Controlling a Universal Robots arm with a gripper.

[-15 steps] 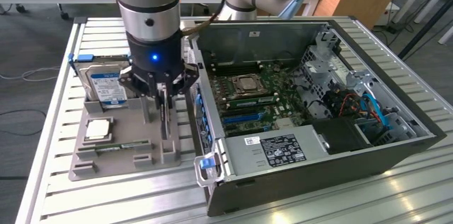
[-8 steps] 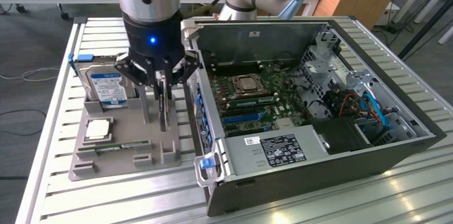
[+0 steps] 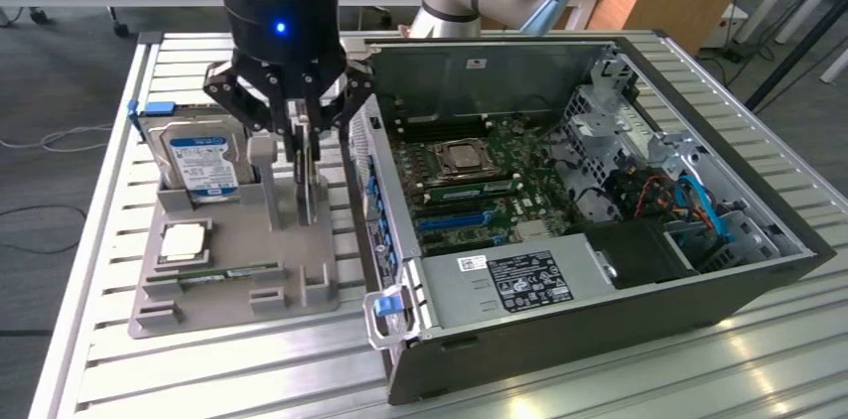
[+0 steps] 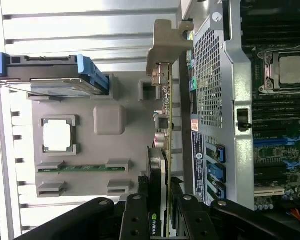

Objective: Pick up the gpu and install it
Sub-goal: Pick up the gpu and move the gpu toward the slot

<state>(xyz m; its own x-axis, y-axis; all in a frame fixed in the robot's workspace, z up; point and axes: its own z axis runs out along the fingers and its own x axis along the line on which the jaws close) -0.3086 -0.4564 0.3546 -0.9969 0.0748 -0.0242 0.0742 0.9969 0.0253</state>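
The gpu (image 3: 310, 193) stands on edge at the case-side end of a grey holder tray (image 3: 225, 295). It is a thin dark card with a metal bracket at one end. My gripper (image 3: 306, 133) hangs straight above it, with its black fingers down on either face of the card. In the wrist view the gpu (image 4: 163, 125) runs edge-on between the two fingers (image 4: 136, 215), which press against its heatsink part, so my gripper (image 4: 159, 189) is shut on it. Whether the card's lower edge rests in the holder or is just off it, I cannot tell.
The tray also holds a silver blue-labelled hard drive (image 3: 199, 161), a CPU (image 3: 183, 240) and a green RAM stick (image 3: 218, 275). An open computer case (image 3: 742, 270) lies right beside the tray, with its motherboard (image 3: 464, 210) and blue slots exposed. All sit on a slatted metal table (image 3: 199, 379).
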